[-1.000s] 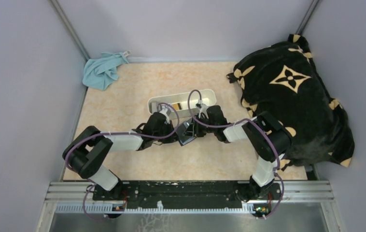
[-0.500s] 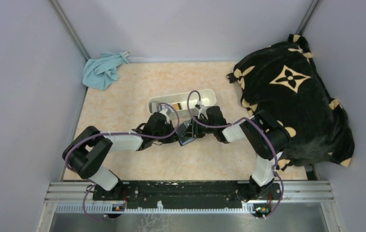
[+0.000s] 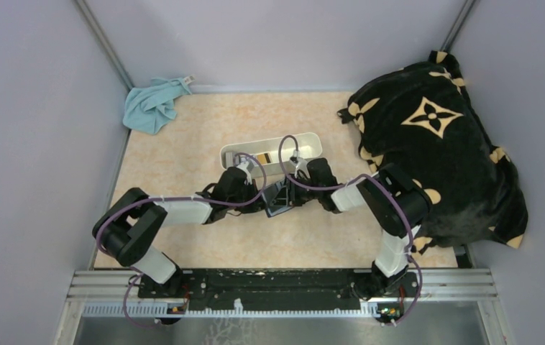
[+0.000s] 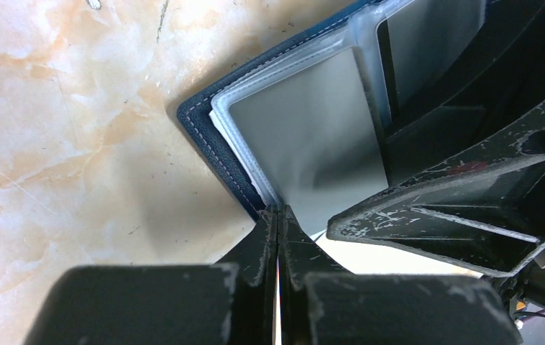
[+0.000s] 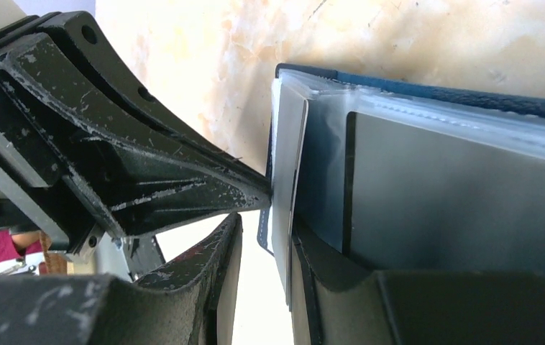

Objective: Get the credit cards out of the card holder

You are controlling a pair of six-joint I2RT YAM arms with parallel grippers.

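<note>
Left claw (image 4: 278,210) shut at card holder (image 4: 208,144) | right claw (image 5: 262,248) narrow, maybe straddling card (image 5: 288,158) | unchanged

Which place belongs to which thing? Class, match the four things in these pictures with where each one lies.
Things:
1. crumpled light-blue cloth
2. black plush blanket with a tan flower pattern
3. long white plastic tray
4. dark navy folding card holder

Places:
A. middle of the table, nearest its near edge of the four
B. far left corner
C. right side
D. middle, just beyond the navy thing

Pairs: 1-B, 2-C, 3-D, 4-A
</note>
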